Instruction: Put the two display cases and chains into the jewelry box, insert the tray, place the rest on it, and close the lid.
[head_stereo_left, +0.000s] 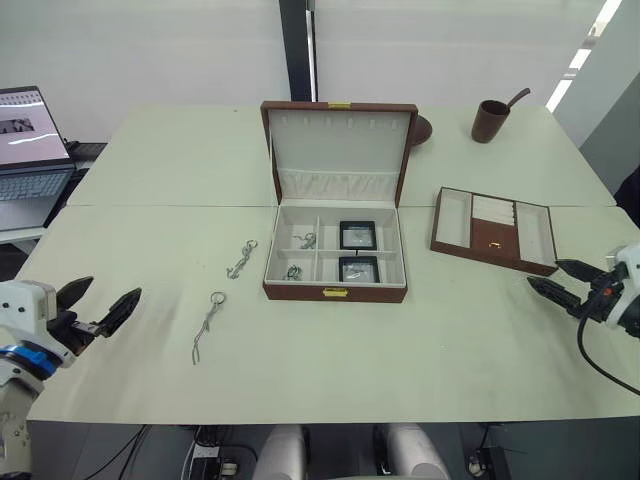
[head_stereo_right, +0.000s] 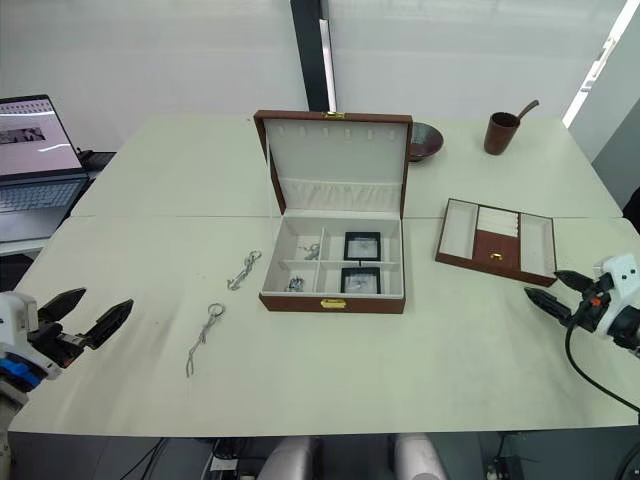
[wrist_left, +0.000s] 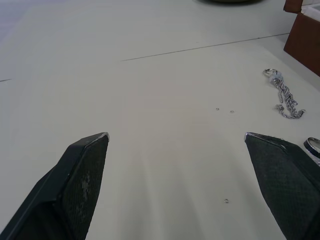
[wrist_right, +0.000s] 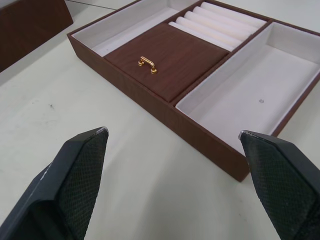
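Observation:
The jewelry box (head_stereo_left: 335, 291) stands open mid-table, its lid (head_stereo_left: 340, 140) upright behind it. Both display cases (head_stereo_left: 357, 235) (head_stereo_left: 358, 268) lie in its right compartments, and two small chains (head_stereo_left: 304, 241) (head_stereo_left: 293, 271) in its left ones. Two more chains (head_stereo_left: 241, 259) (head_stereo_left: 207, 325) lie on the table left of the box; the left wrist view shows one chain (wrist_left: 285, 95). The tray (head_stereo_left: 494, 250) sits right of the box. My left gripper (head_stereo_left: 113, 288) hovers open at the table's left front, apart from the chains. My right gripper (head_stereo_left: 545, 272) is open just in front of the tray (wrist_right: 200, 140).
A laptop (head_stereo_left: 25, 145) sits on a side table at the far left. A brown cup with a ladle (head_stereo_left: 490, 120) and a dark bowl (head_stereo_left: 421, 128) stand at the back, behind and right of the lid. The tray has a gold handle (wrist_right: 147, 63).

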